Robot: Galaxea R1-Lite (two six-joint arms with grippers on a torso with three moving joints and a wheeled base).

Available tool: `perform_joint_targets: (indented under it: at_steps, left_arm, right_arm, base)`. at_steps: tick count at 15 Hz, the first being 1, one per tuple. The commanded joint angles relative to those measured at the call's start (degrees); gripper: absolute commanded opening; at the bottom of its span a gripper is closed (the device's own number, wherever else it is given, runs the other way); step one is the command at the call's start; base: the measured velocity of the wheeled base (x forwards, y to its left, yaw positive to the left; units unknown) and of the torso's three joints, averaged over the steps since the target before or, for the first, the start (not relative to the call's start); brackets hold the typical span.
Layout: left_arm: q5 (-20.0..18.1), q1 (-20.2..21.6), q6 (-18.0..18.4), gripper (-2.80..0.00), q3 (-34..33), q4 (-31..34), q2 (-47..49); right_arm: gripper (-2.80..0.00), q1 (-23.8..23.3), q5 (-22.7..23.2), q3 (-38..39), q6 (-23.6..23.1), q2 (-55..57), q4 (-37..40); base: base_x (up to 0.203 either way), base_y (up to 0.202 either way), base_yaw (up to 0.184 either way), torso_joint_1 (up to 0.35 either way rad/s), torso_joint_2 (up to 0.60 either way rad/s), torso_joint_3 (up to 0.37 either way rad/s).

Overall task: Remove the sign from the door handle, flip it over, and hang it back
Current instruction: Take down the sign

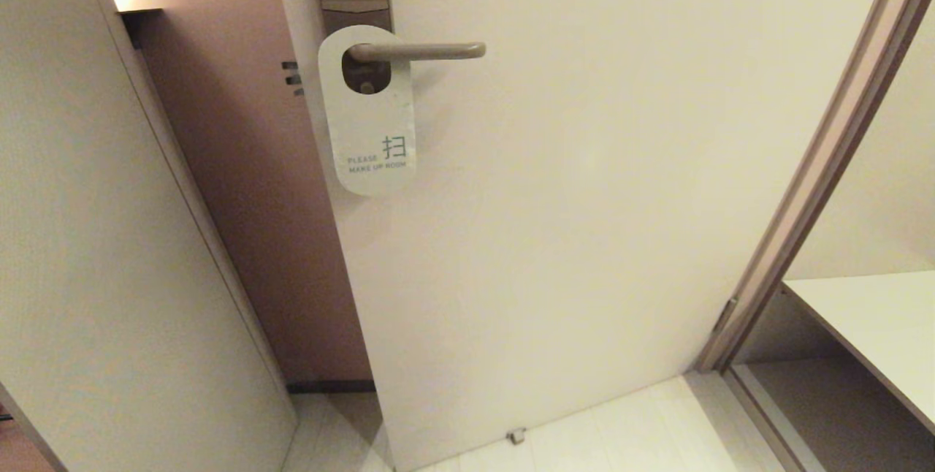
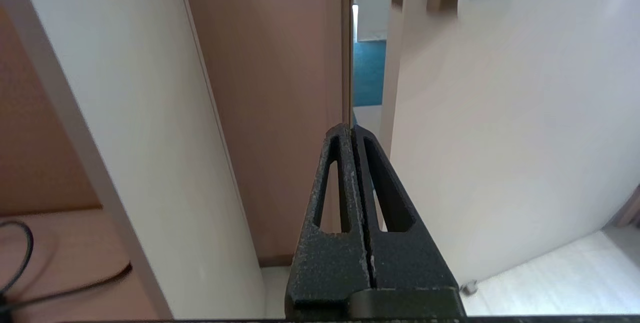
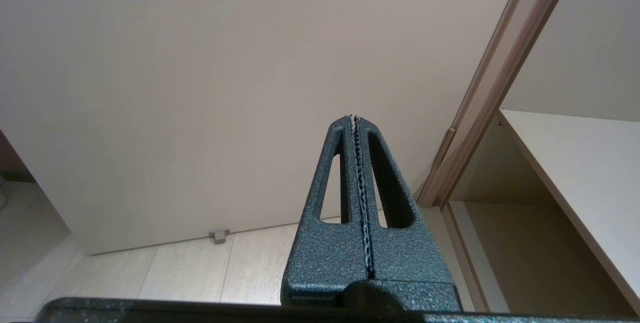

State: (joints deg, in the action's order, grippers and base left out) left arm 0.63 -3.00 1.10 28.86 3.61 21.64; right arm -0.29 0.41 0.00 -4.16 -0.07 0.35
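Head view: white door (image 1: 584,202) ajar, pale plank floor (image 1: 621,428) below

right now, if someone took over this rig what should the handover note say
Left gripper: shut, empty, low down, pointing at the gap beside the door.
Right gripper: shut, empty, facing the door's lower part.
Neither arm shows in the head view.
Sign: hanging on the door handle by its oval hole, white "PLEASE MAKE UP ROOM" side facing out.
Done: nothing yet; sign not yet touched.
Left: open a gripper, lift the sign off the handle, turn it over, hang it back.
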Motion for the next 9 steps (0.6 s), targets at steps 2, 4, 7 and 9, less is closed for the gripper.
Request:
perform_joint_targets:
  at_steps: [2,4,7,9]
  left_arm:
    - [-0.26,-0.15,-0.88,-2.80,6.96,-0.08,9.98]
    - [-0.53,-0.15,-3.42,-2.80,12.64,-0.34,16.27]
    - [-4.08,-0.09,-5.42,-2.80,20.16,-0.51,23.80]
    - [-10.25,-0.05,-5.71,-2.80,23.84,-0.53,27.40]
  right_arm:
    - [-2.80,0.03,0.03,0.00,-0.06,0.07,0.00]
    - [-2.80,0.01,0.03,0.00,-0.03,0.07,0.00]
    - [-2.80,-0.06,0.02,0.00,-0.06,0.07,0.00]
    - [-2.80,-0.03,0.03,0.00,-0.05,0.07,0.00]
  base:
    - [0.000,0.000,0.000,0.000,0.00,0.000]
    - [0.000,0.000,0.000,0.000,0.00,0.000]
    - [0.000,0.000,0.000,0.000,0.00,0.000]
    - [0.000,0.000,0.000,0.000,0.00,0.000]
